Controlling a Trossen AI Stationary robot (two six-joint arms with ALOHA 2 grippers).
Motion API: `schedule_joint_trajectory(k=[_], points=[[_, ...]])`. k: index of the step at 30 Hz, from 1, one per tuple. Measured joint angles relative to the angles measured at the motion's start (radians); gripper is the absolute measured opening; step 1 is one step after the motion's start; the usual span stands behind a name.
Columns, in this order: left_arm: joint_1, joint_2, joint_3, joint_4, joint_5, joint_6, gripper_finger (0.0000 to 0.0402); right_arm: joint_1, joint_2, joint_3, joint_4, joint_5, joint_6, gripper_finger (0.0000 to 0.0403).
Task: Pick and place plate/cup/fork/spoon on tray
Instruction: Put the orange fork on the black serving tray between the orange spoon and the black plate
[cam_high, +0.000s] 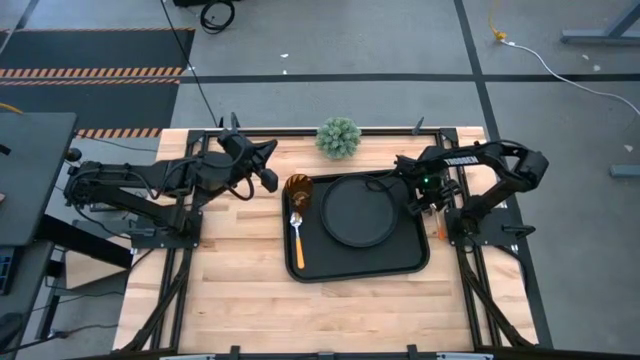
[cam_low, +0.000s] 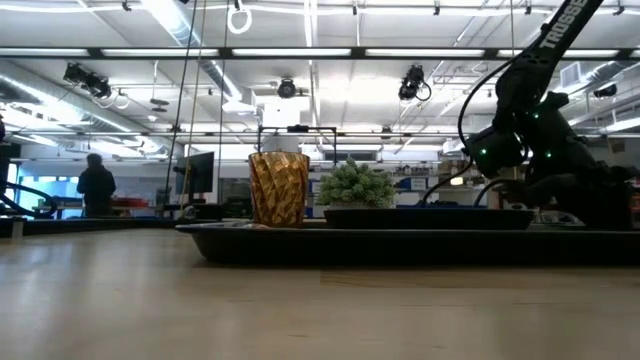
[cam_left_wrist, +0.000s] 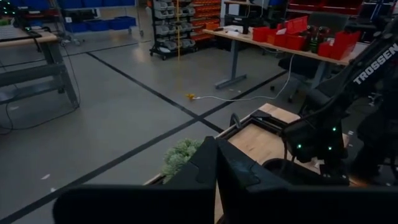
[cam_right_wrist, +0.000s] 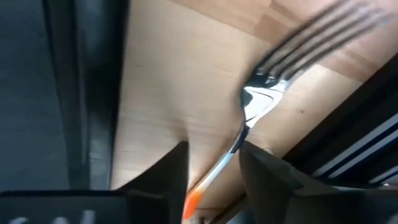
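Nearest the right wrist camera, the fork (cam_right_wrist: 261, 106) is seen lying between the right gripper (cam_right_wrist: 214, 162)'s two dark fingers, its metal neck running through the gap and its orange handle end showing low between them. The jaws are spread on either side of the neck; whether they have yet touched it cannot be told. In the high view this gripper is placed over the bare table just beside the tray (cam_high: 300, 270)'s right rim.

The grip is best made with the neck centred, so that the fork is not tipped or rolled as the fingers meet. It should be lifted clear of the rim before being carried over.

On the tray the plate (cam_high: 357, 211), the cup (cam_high: 298, 189) and the spoon (cam_high: 297, 240) are already laid. The left gripper (cam_high: 268, 180), pressed shut, is held near the cup, off the tray's left corner.
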Motion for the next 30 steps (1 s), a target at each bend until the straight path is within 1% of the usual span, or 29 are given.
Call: schedule_joint_trajectory(k=[8,11,13,16,19,22,24,26,28,30], points=[[-0.003,0.0,0.0,0.0,0.004,0.0,0.0009,0.0,-0.012,-0.001,0.016,0.041,0.006,0.004],[-0.003,0.0,0.0,0.0,0.044,0.0,0.0009,0.003,-0.013,-0.001,0.02,0.047,0.005,0.0013],[-0.004,0.0,0.0,0.0,0.052,0.0,0.0009,0.011,-0.026,-0.001,0.021,0.049,0.006,0.001],[-0.004,0.0,0.0,0.0,0.052,0.001,0.0009,0.029,-0.067,-0.007,0.029,0.054,0.021,0.0017],[0.001,0.0,0.0,0.0,0.052,0.003,0.0009,0.039,-0.129,-0.004,0.081,0.089,0.056,0.0022],[0.012,0.0,0.0,-0.001,0.053,0.004,0.0009,0.037,-0.182,-0.004,0.092,0.078,0.089,0.0019],[0.021,0.0,0.0,-0.003,0.058,0.004,0.0009,0.028,-0.204,-0.003,0.13,0.068,0.109,0.0016],[0.036,0.0,0.0,-0.003,0.114,0.004,0.0009,0.012,-0.211,-0.002,0.156,0.07,0.121,0.0016],[0.057,0.0,0.0,-0.005,0.215,-0.008,0.0009,-0.009,-0.212,-0.002,0.19,0.078,0.136,0.0016],[0.083,-0.001,0.0,-0.005,0.34,-0.024,0.0009,-0.031,-0.212,-0.002,0.216,0.093,0.142,0.0017]])
